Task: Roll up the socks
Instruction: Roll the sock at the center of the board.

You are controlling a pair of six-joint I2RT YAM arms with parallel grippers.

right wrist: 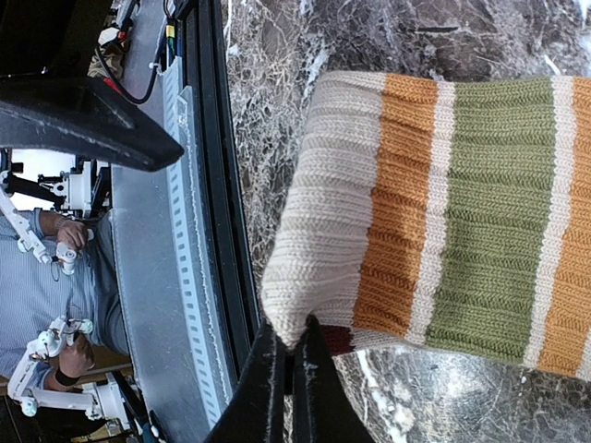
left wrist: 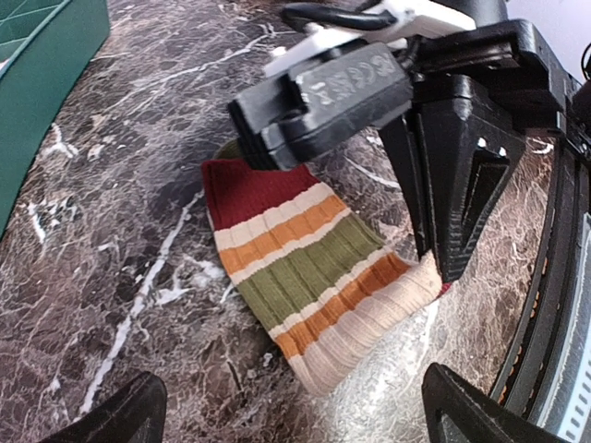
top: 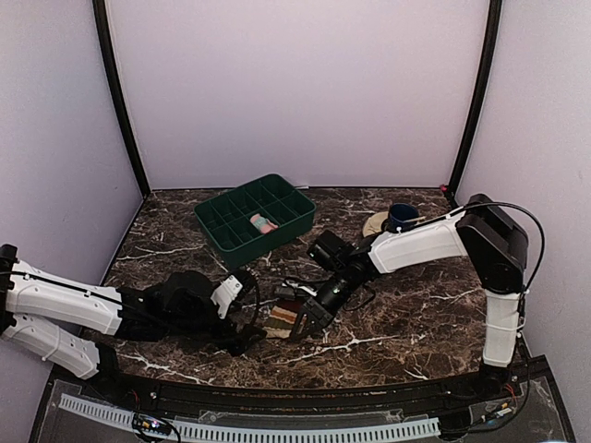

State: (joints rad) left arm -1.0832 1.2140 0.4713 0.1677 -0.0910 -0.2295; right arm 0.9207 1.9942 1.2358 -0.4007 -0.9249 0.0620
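Jaws of the right gripper (right wrist: 291, 360) are pressed together on a corner of the striped sock (right wrist: 443, 212), at the lower left of the right wrist view. They pinch the cream ribbed cuff where a sliver of maroon shows. That corner is raised off the surface.

Jaws of the left gripper (left wrist: 291, 392) stand wide apart, one dark fingertip at each lower corner of the left wrist view. Nothing is held between them. The sock lies just beyond the tips.

The striped sock lies on the dark veined marble surface (top: 416, 305) except at the pinched corner. In the left wrist view its bands run from maroon at upper left through cream, orange, olive green and orange to the cream cuff at lower right. In the top view it sits at lower centre of the frame, between the two grippers, with the left arm reaching in low from the left and the right arm reaching down from the right.

The pink sock (top: 264, 222), with teal and white patches, rests in one compartment of a green divided tray (top: 277, 245) above centre, well apart from both grippers. A blue cup (top: 403, 217) stands at right of centre, near the back of the surface, with a pale round flat piece (top: 375, 225) just beside it.
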